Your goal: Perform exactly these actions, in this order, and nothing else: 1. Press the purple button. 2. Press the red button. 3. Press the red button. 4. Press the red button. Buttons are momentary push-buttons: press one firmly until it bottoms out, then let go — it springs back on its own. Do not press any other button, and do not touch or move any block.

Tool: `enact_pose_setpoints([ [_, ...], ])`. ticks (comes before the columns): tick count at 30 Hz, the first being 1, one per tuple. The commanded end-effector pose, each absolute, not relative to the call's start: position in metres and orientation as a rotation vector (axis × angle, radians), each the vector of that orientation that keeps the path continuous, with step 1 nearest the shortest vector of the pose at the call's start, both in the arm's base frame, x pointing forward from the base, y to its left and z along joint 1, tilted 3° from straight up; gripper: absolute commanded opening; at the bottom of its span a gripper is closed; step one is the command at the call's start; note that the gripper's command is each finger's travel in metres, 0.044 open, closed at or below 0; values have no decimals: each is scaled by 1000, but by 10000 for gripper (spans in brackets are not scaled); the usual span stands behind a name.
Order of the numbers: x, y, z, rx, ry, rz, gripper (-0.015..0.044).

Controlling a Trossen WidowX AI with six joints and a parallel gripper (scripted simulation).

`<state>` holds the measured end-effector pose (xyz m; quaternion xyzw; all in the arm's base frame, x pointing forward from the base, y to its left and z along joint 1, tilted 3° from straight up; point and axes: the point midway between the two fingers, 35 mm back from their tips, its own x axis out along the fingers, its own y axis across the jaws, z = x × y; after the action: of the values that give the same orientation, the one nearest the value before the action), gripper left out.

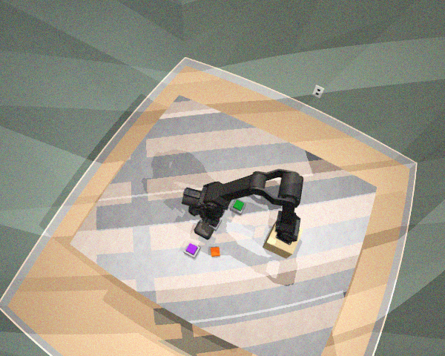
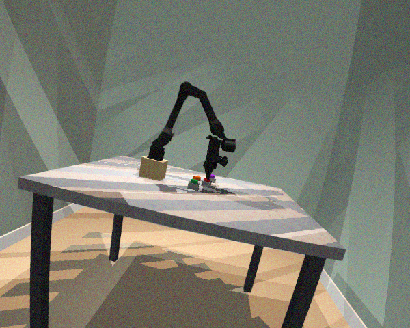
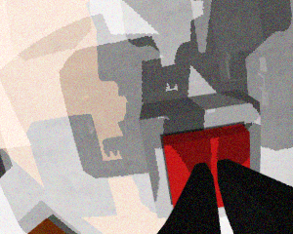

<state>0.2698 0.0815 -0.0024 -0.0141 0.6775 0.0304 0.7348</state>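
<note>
The red button (image 3: 186,156) (image 2: 206,182) sits in a grey housing. My gripper (image 3: 211,172) (image 2: 208,177) (image 1: 205,228) is shut and empty, pointing straight down with its fingertips on the red button's top. In the overhead view the wrist hides the red button. The purple button (image 1: 191,249) (image 2: 212,175) stands apart, beyond the gripper. The green button (image 1: 237,205) (image 2: 193,182) is on the other side of the red one.
An orange block (image 1: 214,251) (image 2: 197,177) lies close to the purple and red buttons. The arm's tan base box (image 1: 277,247) (image 2: 153,168) stands further back on the table (image 2: 233,219).
</note>
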Motion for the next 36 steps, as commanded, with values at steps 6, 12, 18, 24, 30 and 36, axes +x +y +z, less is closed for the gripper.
enact_pose_setpoints([
  [6,268,82,-7,-33,1497,73,20],
  [12,268,82,-7,-33,1497,73,20],
  [18,268,82,-7,-33,1497,73,20],
  [24,266,81,27,-33,1496,73,20],
  [30,266,81,26,-33,1496,73,20],
  [36,267,81,17,-33,1496,73,20],
])
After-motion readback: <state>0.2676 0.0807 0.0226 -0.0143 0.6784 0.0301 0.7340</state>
